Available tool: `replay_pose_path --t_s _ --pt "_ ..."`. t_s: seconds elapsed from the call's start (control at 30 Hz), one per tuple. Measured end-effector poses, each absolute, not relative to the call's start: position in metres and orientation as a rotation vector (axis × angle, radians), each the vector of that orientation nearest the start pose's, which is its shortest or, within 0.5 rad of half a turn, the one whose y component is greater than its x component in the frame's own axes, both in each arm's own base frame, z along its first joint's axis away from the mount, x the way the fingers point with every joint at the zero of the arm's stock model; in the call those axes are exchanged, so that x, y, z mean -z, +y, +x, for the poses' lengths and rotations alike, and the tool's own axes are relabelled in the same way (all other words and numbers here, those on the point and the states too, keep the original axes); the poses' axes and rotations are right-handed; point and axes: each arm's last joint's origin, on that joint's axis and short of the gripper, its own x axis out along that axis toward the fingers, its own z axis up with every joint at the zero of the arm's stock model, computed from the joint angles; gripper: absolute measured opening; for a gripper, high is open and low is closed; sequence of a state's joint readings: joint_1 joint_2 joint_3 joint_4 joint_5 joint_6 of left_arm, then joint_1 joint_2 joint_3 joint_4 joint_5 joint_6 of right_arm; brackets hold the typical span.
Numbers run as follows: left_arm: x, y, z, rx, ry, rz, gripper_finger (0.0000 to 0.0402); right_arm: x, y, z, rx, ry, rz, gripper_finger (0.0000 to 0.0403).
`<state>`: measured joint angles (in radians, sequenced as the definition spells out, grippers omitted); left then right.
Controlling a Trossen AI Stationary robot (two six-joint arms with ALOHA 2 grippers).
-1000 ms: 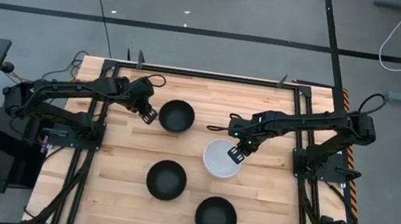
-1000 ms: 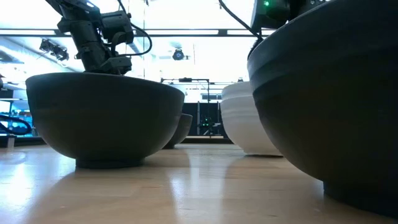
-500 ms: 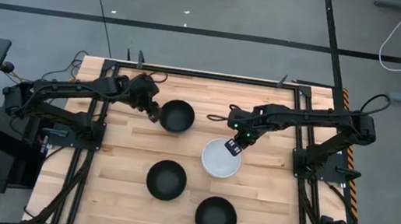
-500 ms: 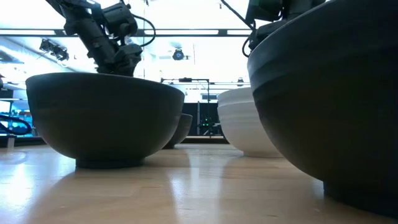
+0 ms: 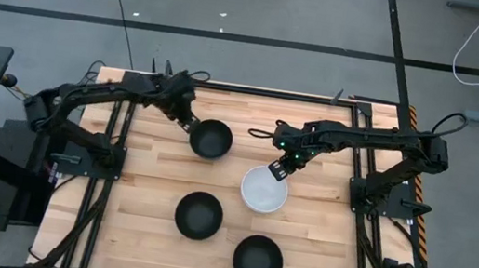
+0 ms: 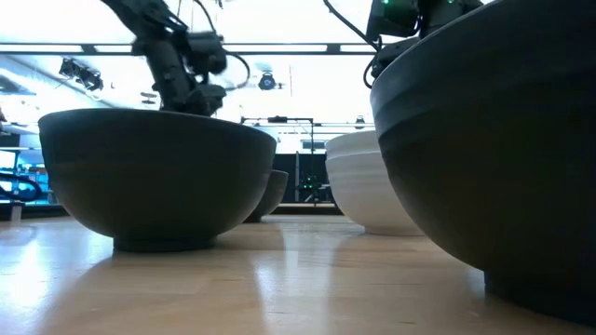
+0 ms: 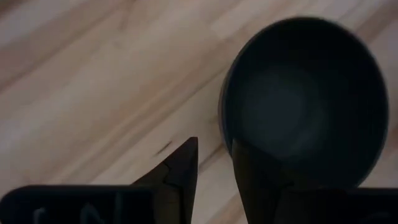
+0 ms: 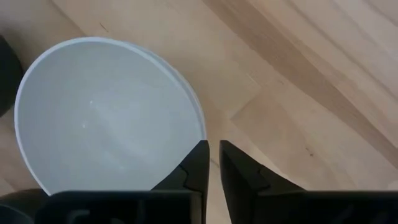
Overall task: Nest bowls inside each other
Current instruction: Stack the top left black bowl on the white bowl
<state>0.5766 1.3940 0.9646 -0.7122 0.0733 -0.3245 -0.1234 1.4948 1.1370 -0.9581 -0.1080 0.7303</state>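
Your right wrist view shows a doubled rim on the white bowls point(image 8: 106, 118), unseen from overhead. They sit upright mid-surface point(image 5: 298, 255); the right claw point(image 5: 278, 169) hovers above their far edge. Your left claw point(image 5: 188, 124) hovers by the far black bowl point(image 5: 210, 139).

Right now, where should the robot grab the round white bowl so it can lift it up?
Probably by the rim. The round white bowl sits upright and open on the wooden table, so a thin wall sticks up for two fingers to pinch. The right gripper hovers at its far edge, fingers nearly together. Coming straight down there, one finger inside and one outside, looks best.
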Motion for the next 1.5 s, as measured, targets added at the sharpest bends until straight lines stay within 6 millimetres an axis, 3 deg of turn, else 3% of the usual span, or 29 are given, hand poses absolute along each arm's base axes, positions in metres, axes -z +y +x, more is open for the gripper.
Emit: replay_pose_path --t_s 0.27,0.43,0.73,1.03,1.17,1.37,1.5 --pt "-0.216 0.164 0.255 -0.541 1.15 -0.686 0.0108 -0.244 -0.017 0.274 0.452 1.27 0.746 0.0048" --pt "-0.2 0.171 0.265 -0.528 1.245 -0.695 0.0108 -0.244 -0.011 0.274 0.435 1.277 0.734 0.0048" --pt "-0.177 0.174 0.272 -0.513 1.32 -0.699 0.0107 -0.244 -0.008 0.275 0.428 1.28 0.727 0.0048" --pt "-0.176 0.176 0.277 -0.511 1.281 -0.685 0.0105 -0.244 -0.009 0.275 0.42 1.281 0.717 0.0048" --pt "-0.176 0.177 0.278 -0.512 1.27 -0.681 0.008 -0.244 -0.007 0.273 0.417 1.287 0.712 0.0048" --pt "-0.177 0.177 0.278 -0.513 1.265 -0.68 0.0014 -0.261 0.016 0.259 0.44 1.249 0.71 0.0048" --pt "-0.177 0.179 0.279 -0.513 1.245 -0.674 0.0021 -0.276 0.038 0.246 0.497 1.144 0.716 0.0048"
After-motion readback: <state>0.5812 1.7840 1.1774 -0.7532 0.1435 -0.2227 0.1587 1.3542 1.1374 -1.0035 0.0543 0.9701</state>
